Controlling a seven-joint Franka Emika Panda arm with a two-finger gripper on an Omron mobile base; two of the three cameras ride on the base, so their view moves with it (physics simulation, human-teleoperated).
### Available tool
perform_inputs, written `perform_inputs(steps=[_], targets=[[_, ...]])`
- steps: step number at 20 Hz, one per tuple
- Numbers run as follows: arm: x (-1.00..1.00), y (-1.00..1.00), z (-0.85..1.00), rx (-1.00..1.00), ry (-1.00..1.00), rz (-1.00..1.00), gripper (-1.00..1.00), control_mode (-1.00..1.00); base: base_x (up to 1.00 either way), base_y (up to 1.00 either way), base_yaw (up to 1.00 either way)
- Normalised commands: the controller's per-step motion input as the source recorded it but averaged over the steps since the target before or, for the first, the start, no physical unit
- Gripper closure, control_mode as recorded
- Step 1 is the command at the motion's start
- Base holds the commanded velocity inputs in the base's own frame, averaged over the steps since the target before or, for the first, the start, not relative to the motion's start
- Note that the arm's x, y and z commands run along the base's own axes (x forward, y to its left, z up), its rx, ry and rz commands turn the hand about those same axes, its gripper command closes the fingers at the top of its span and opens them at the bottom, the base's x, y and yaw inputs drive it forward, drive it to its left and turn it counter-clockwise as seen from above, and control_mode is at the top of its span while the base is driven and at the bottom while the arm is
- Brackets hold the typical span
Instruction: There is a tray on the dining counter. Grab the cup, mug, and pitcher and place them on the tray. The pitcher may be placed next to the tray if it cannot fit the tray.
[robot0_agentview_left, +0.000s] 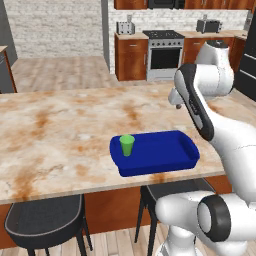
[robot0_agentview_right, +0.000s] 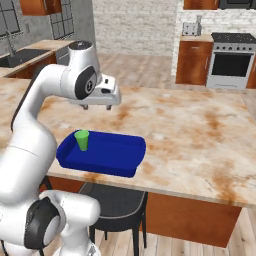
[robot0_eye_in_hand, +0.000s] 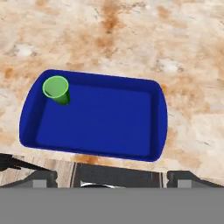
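Claw (robot0_agentview_right: 97, 106) spread wide, empty, hovering above tabletop (robot0_agentview_right: 200, 130). Directly beneath: tray (robot0_eye_in_hand: 98, 118), cup (robot0_eye_in_hand: 57, 89) upright in its corner. Next, I judge: mug or pitcher fetch; lift straight clear of cup, keep wide jaws.

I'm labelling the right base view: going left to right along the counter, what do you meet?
Cup standing at the left end of the tray → bare blue floor of the tray → open stretch of counter. The open hand hangs above, so I leave it out of the order.
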Motion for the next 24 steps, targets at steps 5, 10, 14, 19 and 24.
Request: perform_inputs(steps=[5, 10, 14, 19, 24], targets=[[-1.0, -0.56, 0.44, 0.0, 0.0, -0.14, -1.0, -1.0, 0.0, 0.0, 0.0], [-0.99, -0.06, 0.06, 0.0, 0.0, -0.07, -1.0, -1.0, 0.0, 0.0, 0.0], [-1.0, 0.11, 0.0, 0.0, 0.0, -0.12, -1.0, -1.0, 0.0, 0.0, 0.0], [-0.89, 0.4, 0.0, 0.0, 0.0, -0.16, -1.0, -1.0, 0.0, 0.0, 0.0], [-0.59, 0.63, 0.02, 0.0, -0.03, -0.19, -1.0, -1.0, 0.0, 0.0, 0.0]])
